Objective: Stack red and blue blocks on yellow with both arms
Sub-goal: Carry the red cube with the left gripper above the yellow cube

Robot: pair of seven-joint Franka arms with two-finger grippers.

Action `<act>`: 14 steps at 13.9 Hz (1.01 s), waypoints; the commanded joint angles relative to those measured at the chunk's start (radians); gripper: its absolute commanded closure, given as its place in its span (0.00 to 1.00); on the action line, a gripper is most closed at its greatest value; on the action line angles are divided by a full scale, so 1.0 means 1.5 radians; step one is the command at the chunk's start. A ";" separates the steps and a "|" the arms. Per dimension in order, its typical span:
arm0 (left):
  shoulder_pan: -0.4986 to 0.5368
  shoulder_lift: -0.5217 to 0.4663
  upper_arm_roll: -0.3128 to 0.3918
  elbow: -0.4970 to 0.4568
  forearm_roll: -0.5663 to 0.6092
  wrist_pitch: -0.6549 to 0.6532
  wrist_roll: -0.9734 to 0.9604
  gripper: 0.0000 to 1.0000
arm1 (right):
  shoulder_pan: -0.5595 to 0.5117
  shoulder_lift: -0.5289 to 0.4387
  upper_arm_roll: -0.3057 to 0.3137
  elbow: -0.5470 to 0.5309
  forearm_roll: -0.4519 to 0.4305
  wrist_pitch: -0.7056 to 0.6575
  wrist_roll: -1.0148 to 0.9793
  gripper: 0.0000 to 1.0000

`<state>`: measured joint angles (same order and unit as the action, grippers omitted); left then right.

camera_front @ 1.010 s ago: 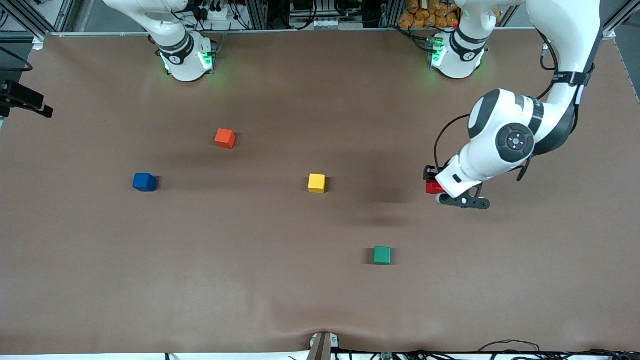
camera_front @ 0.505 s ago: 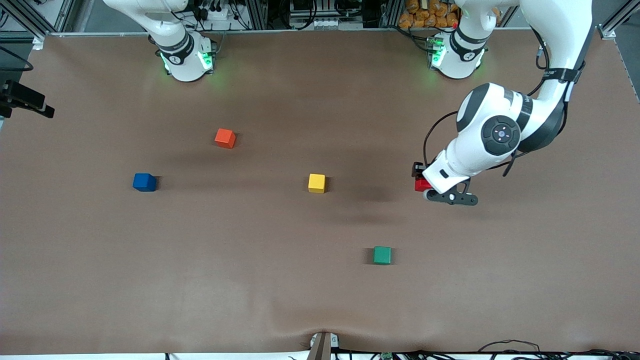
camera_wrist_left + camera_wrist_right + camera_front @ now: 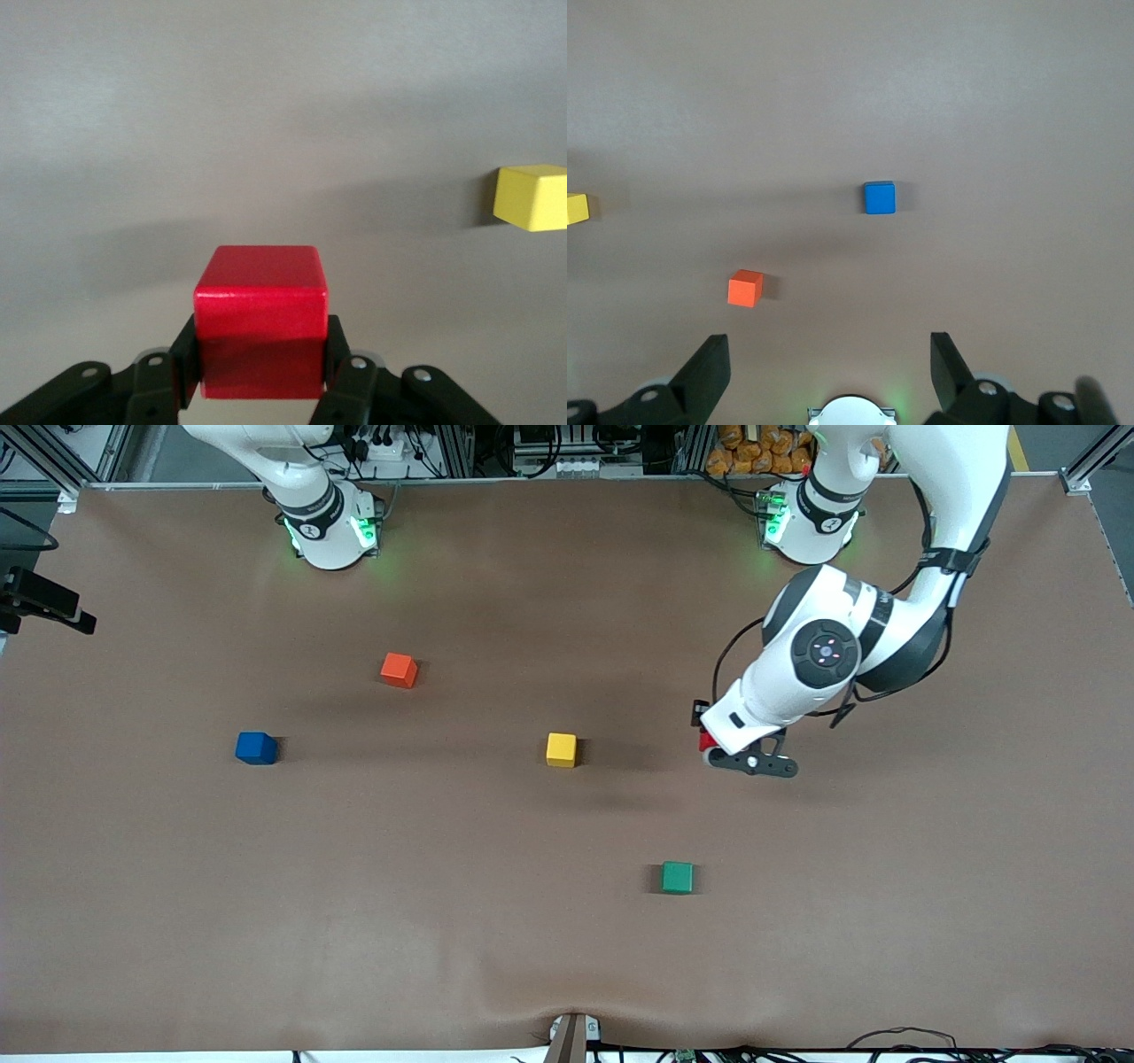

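Observation:
My left gripper (image 3: 709, 742) is shut on the red block (image 3: 706, 740) and holds it above the table, beside the yellow cube (image 3: 561, 749) toward the left arm's end. In the left wrist view the red block (image 3: 260, 319) sits between the fingers of the left gripper (image 3: 260, 354), and the yellow cube (image 3: 532, 197) shows at the edge. The blue block (image 3: 256, 747) lies on the table toward the right arm's end. My right gripper (image 3: 829, 363) is open and empty, waiting high above the table; the blue block (image 3: 879, 197) shows below it.
An orange-red cube (image 3: 399, 670) lies farther from the front camera than the blue block and also shows in the right wrist view (image 3: 745, 288). A green cube (image 3: 677, 877) lies nearer to the front camera than the yellow cube. The brown table (image 3: 443, 921) carries nothing else.
My left gripper has carried the red block steadily toward the yellow cube. The right arm and the cubes on the table have not moved.

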<state>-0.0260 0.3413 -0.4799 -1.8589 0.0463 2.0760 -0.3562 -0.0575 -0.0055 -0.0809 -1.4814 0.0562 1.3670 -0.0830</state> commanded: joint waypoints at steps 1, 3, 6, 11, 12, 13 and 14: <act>-0.015 0.015 0.000 0.021 -0.006 -0.011 -0.008 1.00 | -0.015 0.009 0.008 0.015 0.008 -0.003 -0.002 0.00; -0.042 0.037 0.001 0.043 -0.007 -0.010 -0.018 1.00 | -0.014 0.009 0.008 0.015 0.009 -0.003 -0.002 0.00; -0.087 0.091 0.004 0.111 -0.001 -0.010 -0.066 1.00 | -0.014 0.009 0.008 0.015 0.010 -0.003 -0.001 0.00; -0.148 0.152 0.009 0.184 0.010 -0.011 -0.098 1.00 | -0.014 0.009 0.008 0.015 0.010 -0.003 -0.001 0.00; -0.167 0.163 0.013 0.205 0.034 -0.011 -0.107 1.00 | -0.014 0.009 0.008 0.015 0.010 -0.004 -0.001 0.00; -0.190 0.179 0.016 0.233 0.062 -0.017 -0.125 1.00 | -0.014 0.009 0.008 0.014 0.010 -0.006 -0.001 0.00; -0.215 0.197 0.029 0.264 0.072 -0.023 -0.146 1.00 | -0.014 0.009 0.008 0.013 0.010 -0.008 -0.001 0.00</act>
<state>-0.2746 0.5766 -0.4678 -1.5804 0.1056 2.0774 -0.5195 -0.0580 -0.0027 -0.0808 -1.4812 0.0564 1.3671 -0.0830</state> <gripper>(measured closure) 0.441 0.000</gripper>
